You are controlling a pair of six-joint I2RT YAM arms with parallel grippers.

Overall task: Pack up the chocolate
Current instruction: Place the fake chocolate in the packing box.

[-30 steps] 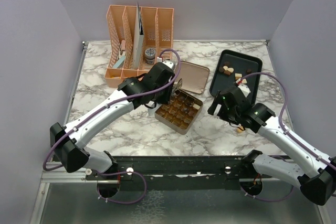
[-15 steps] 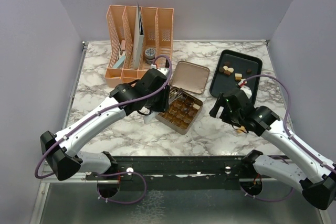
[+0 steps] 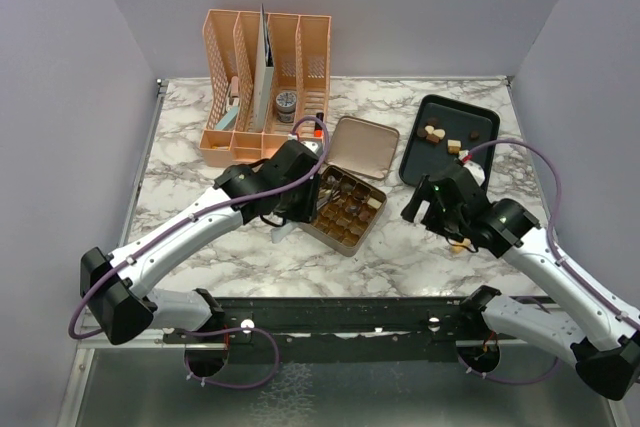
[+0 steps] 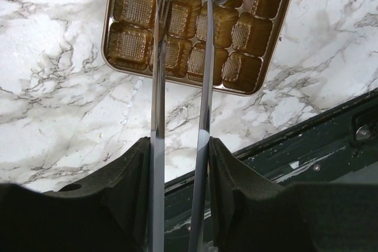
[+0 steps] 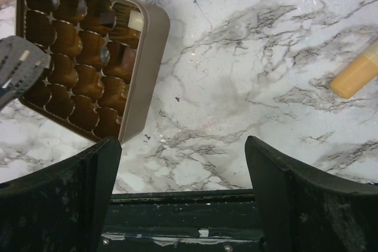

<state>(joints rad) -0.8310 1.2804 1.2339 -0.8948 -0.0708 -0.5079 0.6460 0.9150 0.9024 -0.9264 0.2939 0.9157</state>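
The square gold tin (image 3: 368,224) lies open mid-table, its tray of cups holding several pieces of chocolate (image 5: 106,19), brown, dark and one cream-white (image 5: 135,20). My left gripper (image 3: 308,187) is shut on metal tongs (image 4: 204,57) whose two blades reach out over the tin (image 4: 133,74); their tips are cut off by the frame's top edge. More chocolate (image 3: 432,133) sits on the black tray (image 3: 480,147). My right gripper (image 3: 425,205) hangs open over bare marble right of the tin (image 5: 144,81). A long yellow-tan object (image 5: 354,75) lies loose on the marble.
The tin's lid (image 3: 360,145) lies flat behind the tin. A peach desk organizer (image 3: 265,82) with a small jar stands at the back left. The pale back end of the tongs shows under my left arm. The table's dark front rail (image 5: 177,228) is close below both grippers.
My left arm has pulled toward the near edge, bringing the tongs from the lid area down over the tin. My right arm has shifted slightly and stays open.
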